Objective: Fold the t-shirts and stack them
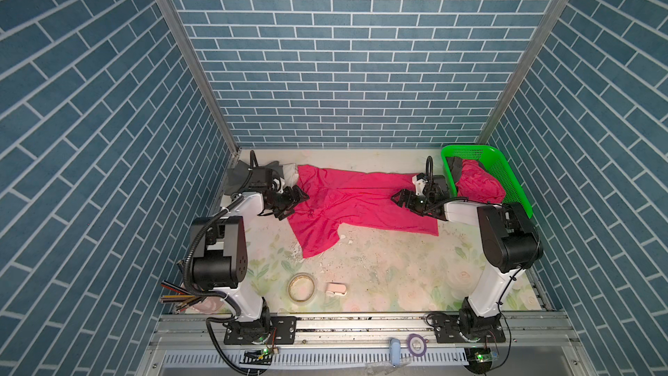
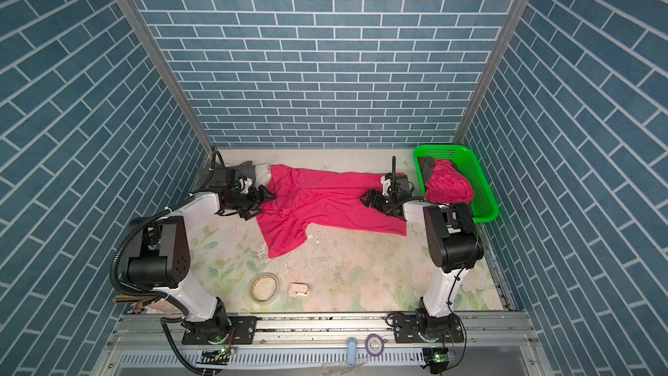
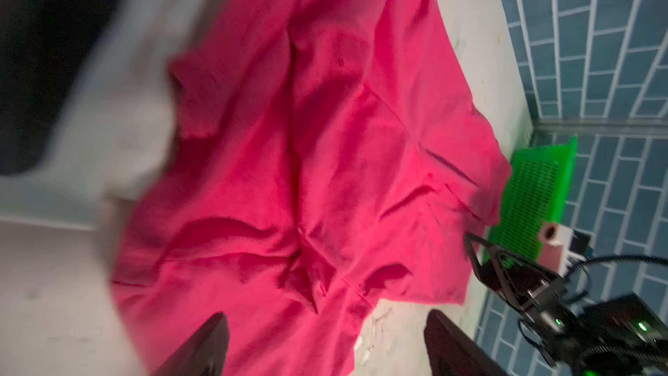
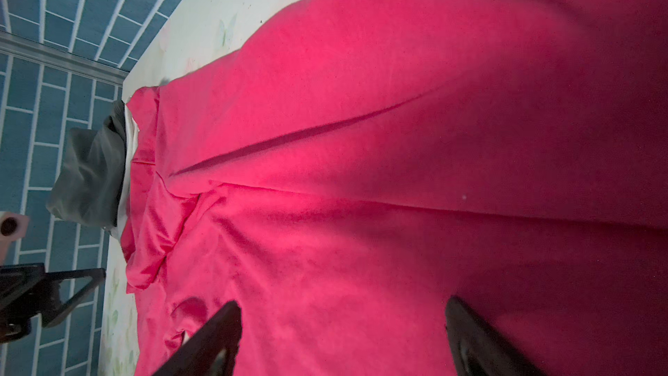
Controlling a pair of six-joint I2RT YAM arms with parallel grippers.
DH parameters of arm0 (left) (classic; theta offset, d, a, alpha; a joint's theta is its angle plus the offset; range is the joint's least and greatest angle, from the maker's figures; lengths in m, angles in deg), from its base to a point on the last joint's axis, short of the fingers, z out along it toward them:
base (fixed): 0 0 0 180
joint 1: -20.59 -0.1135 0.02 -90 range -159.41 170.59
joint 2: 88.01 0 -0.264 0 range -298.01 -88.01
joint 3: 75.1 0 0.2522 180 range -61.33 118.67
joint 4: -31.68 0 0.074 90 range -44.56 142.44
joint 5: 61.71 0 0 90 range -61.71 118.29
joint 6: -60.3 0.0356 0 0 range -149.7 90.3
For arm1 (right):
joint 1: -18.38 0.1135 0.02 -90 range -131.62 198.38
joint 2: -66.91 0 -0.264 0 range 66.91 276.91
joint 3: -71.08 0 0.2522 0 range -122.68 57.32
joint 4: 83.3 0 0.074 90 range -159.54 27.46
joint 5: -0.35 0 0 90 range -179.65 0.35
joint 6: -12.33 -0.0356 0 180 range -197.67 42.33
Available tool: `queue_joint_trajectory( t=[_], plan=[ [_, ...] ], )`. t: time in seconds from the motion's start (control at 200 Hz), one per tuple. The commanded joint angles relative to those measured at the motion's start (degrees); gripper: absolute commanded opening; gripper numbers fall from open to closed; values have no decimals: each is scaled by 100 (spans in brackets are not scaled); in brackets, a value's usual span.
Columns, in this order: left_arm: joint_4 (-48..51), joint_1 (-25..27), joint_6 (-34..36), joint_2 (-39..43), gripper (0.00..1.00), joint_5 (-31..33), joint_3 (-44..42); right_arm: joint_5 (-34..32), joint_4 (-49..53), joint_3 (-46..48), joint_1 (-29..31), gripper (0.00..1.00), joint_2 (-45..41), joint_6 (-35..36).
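Note:
A bright magenta-pink t-shirt (image 1: 361, 200) (image 2: 325, 204) lies spread and creased across the back of the table. My left gripper (image 1: 300, 198) (image 2: 269, 197) hovers at its left end, jaws wide open and empty (image 3: 327, 320) over the pink cloth (image 3: 307, 175). At the shirt's right end my right gripper (image 1: 397, 198) (image 2: 367, 198) is also open and holds nothing (image 4: 343, 303) above the fabric (image 4: 397, 175). A dark grey shirt (image 1: 238, 175) and a white one (image 1: 291, 171) are bunched in the back left corner.
A green mesh basket (image 1: 513, 182) (image 2: 480, 182) at the back right holds a crumpled pink shirt (image 1: 477, 182) and a dark grey one (image 1: 456, 168). A tape roll (image 1: 301, 286), a small white object (image 1: 336, 289) and pencils (image 1: 177, 294) lie near the front. White crumbs dot the table's middle.

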Motion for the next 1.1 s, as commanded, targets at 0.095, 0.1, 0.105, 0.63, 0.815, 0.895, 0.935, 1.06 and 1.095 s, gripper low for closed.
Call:
queue_joint_trajectory(
  t=[0.095, 0.1, 0.105, 0.63, 0.815, 0.895, 0.935, 1.06, 1.095],
  plan=[
    [98, 521, -26, -540, 87, 532, 1498, -185, 545, -434, -107, 90, -272, 206],
    [101, 549, -38, -588, 87, 528, 1551, -193, 549, -446, -115, 90, -271, 205],
    [103, 577, -52, -635, 87, 517, 1603, -196, 560, -457, -119, 90, -275, 200],
    [-475, 922, -840, -3632, 87, 335, 3967, -497, 1515, -2555, -498, 94, 1469, 124],
    [-289, 630, -685, -3773, 87, 592, 4028, -782, 1652, -2618, -727, 93, 1706, 200],
    [-212, 614, -613, -3667, 87, 736, 4090, -864, 1747, -2659, -747, 93, 1707, 318],
    [-133, 621, -579, -3605, 87, 781, 4173, -915, 1853, -2715, -747, 93, 1671, 372],
    [186, 737, -348, -3211, 87, 1081, 4394, -1024, 1927, -2520, -739, 93, 1090, 423],
    [177, 797, -286, -3029, 87, 1126, 4369, -1058, 1925, -2386, -722, 94, 827, 392]
  ],
)
